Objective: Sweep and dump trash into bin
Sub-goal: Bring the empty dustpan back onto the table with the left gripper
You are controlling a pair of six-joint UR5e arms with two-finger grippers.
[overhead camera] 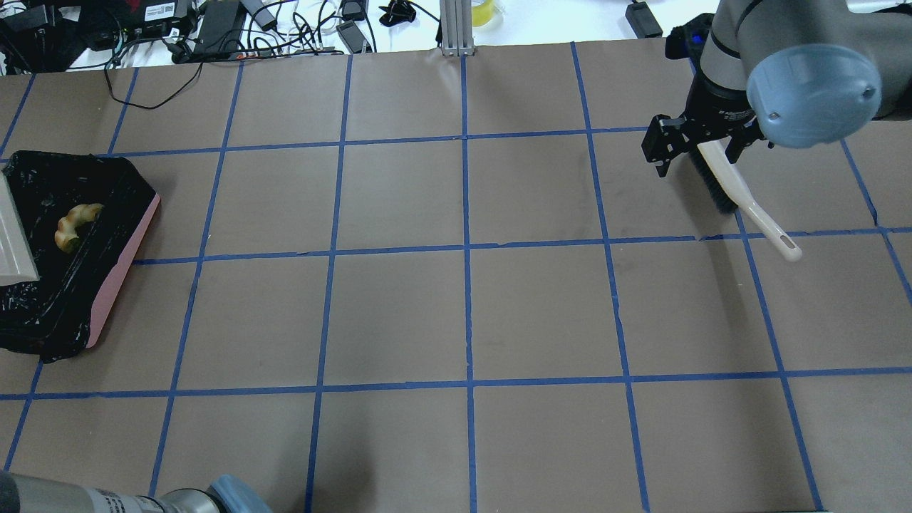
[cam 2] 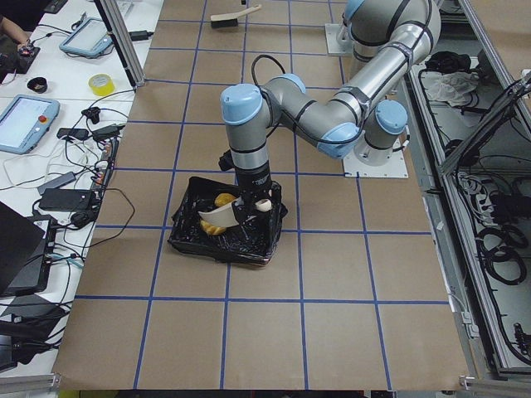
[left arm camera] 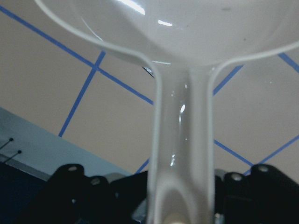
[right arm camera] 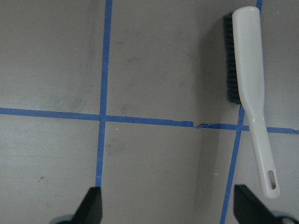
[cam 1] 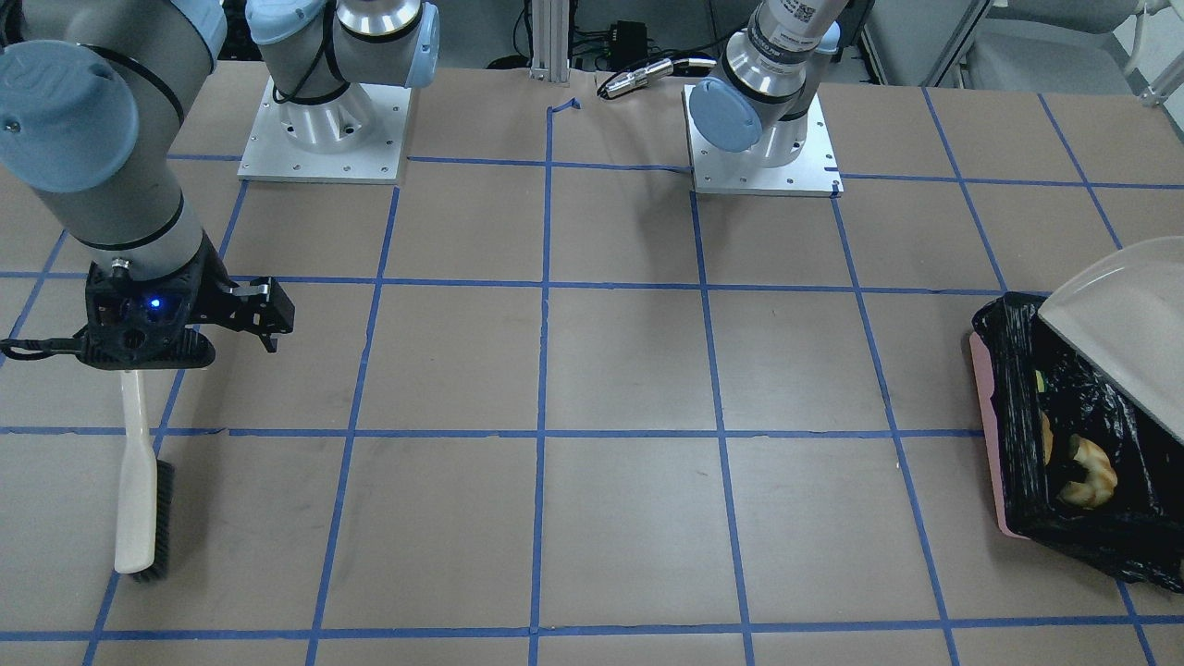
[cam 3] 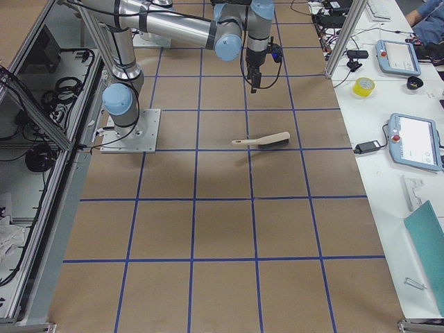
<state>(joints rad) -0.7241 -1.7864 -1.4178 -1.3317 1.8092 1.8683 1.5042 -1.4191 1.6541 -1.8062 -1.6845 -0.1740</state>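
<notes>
The bin [cam 1: 988, 418] is pink with a black bag liner and stands at the table's end on my left; it also shows in the overhead view [overhead camera: 120, 251]. A yellow crescent [cam 1: 1090, 474] lies inside it [overhead camera: 75, 222]. Another yellow lump [cam 1: 1040, 381] shows by the bin's wall; what it is is not clear. My left gripper [left arm camera: 182, 207] is shut on the handle of the beige dustpan [cam 1: 1124, 319], held tilted over the bin [cam 2: 221, 217]. My right gripper [right arm camera: 168, 207] is open and empty, hovering above the table beside the brush [right arm camera: 250, 84].
The brush [cam 1: 139, 490] lies flat on the table, bristles sideways, below my right gripper [cam 1: 266, 316]. Blue tape lines grid the brown table. Both arm bases [cam 1: 324, 139] stand at the robot's edge. Cables and devices lie beyond the far edge [overhead camera: 214, 28].
</notes>
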